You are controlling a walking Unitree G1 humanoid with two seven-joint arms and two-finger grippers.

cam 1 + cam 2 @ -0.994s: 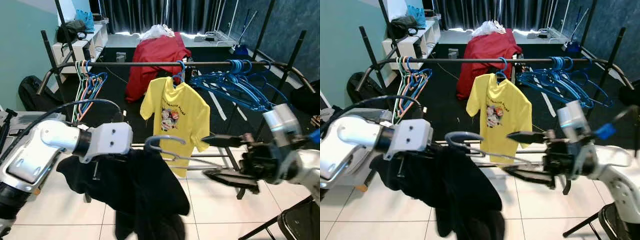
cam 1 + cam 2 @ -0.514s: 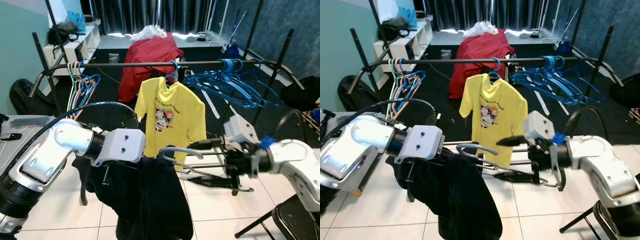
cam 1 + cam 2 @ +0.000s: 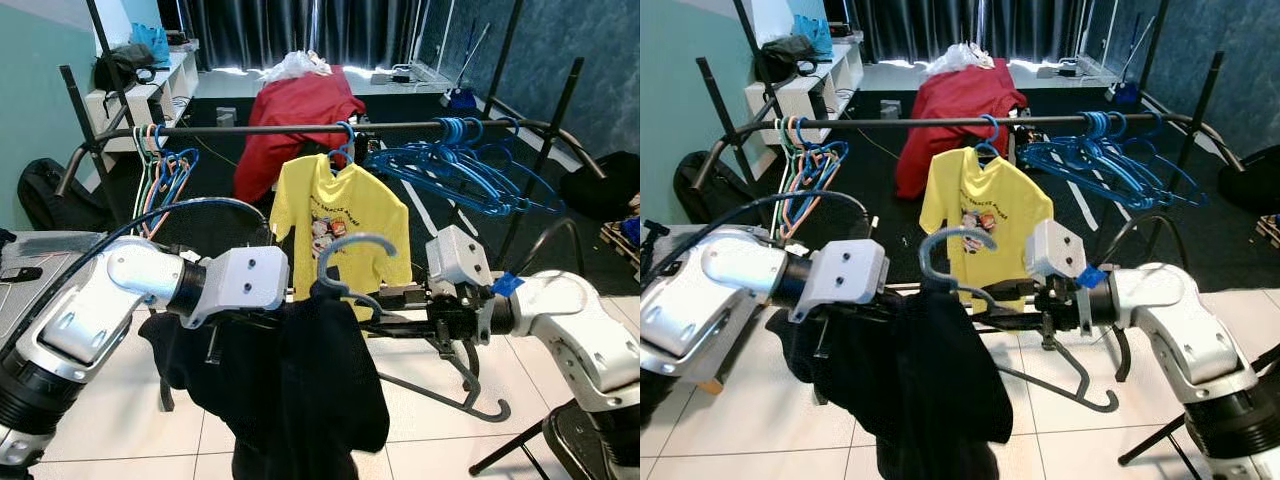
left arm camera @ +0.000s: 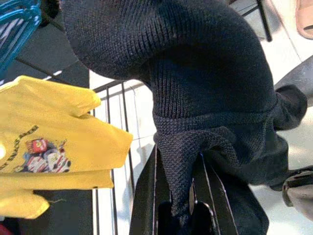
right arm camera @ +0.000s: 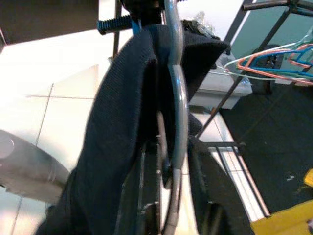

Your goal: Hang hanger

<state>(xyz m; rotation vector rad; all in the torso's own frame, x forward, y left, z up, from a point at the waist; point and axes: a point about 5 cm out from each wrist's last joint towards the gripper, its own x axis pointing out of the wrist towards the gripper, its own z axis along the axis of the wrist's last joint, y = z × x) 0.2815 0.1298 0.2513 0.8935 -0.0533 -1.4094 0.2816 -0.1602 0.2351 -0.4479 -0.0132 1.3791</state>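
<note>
A grey metal hanger [image 3: 352,243] carries a black sweater [image 3: 300,390]; its hook stands upright in front of me. My left gripper [image 4: 178,205] is shut on a fold of the sweater's knit, its fingers buried in the cloth beside the left wrist [image 3: 240,282]. From the right, my right gripper [image 5: 173,196] is shut on the hanger's wire just below the hook, seen also as my right gripper [image 3: 378,300]. One hanger arm [image 3: 455,398] sticks out below the right arm. The black rail [image 3: 250,128] runs across behind, above the hook.
On the rail hang a yellow T-shirt [image 3: 345,215], several blue hangers [image 3: 460,165] at the right and coloured hangers [image 3: 160,165] at the left. A red heap [image 3: 295,110] lies beyond. A black bag [image 3: 50,195] sits left; a folding chair [image 3: 590,440] stands at lower right.
The hanger's hook has swung from lying flat to standing upright. My right gripper has come in leftward and closed on the wire below the hook. The camera shifted slightly.
</note>
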